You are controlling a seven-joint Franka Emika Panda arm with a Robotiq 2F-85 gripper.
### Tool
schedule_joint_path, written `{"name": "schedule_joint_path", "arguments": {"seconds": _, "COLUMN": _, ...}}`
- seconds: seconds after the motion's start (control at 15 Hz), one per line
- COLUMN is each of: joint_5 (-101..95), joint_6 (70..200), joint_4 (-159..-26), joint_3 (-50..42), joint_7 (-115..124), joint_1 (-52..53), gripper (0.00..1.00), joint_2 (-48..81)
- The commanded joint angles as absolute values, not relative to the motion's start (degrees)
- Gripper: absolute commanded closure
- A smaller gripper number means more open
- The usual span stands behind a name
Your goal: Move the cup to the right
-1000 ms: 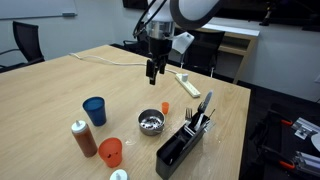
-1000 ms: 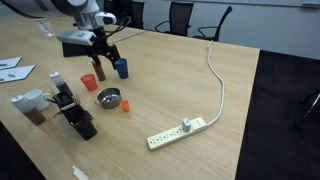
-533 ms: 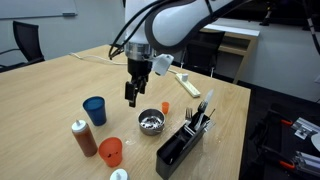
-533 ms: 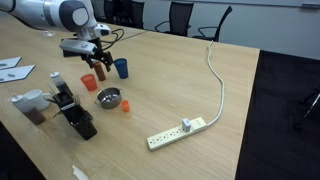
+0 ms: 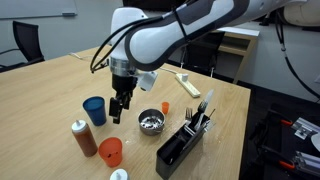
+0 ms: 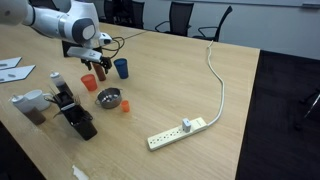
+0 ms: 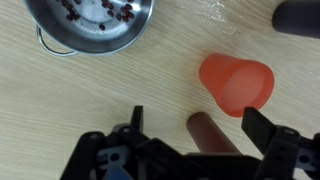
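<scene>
Two fingers of the pincer (image 7: 198, 130) stand spread wide w/ nothing gripped, and it hangs in the air above the table top. In the wrist view the brown bottle (image 7: 209, 138) shows straight below the gap. The orange-red cup (image 7: 237, 83) stands just ahead of the bottle, toward one finger, upright & apart from it. Further ahead on the other side sits the metal bowl (image 7: 52, 42) w/ dark bits inside. In an exterior view the blue cup (image 5: 94, 110) is just beside the pincer.

Prob. risk: dropping as aimed, a finger lands on the bottle & tips it, as the bottle sits nearer the gap than the cup does. The cup looks light & tapered, so a shallow pinch could squirt it out or topple it. Carried sideways, it could clip the bowl or the black organiser (image 5: 185, 140).

The table (image 5: 60, 80) is smooth pale wood. A white power strip (image 6: 177, 131) w/ cable lies well apart. The room is an office w/ chairs (image 6: 182, 15) & dark carpet (image 6: 290, 100)
</scene>
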State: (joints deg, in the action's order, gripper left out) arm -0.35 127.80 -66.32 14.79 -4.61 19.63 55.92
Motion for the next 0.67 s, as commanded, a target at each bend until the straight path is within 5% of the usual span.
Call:
{"name": "schedule_joint_path", "arguments": {"seconds": 0.0, "joint_5": 0.89, "joint_6": 123.69, "joint_4": -58.81, "joint_3": 15.98, "joint_7": -8.26, "joint_1": 20.81, "gripper": 0.00, "joint_2": 60.82}}
{"name": "schedule_joint_path", "arguments": {"seconds": 0.6, "joint_5": -1.82, "joint_6": 116.77, "joint_4": -50.52, "joint_3": 14.19, "joint_7": -10.53, "joint_1": 25.67, "gripper": 0.00, "joint_2": 68.36}}
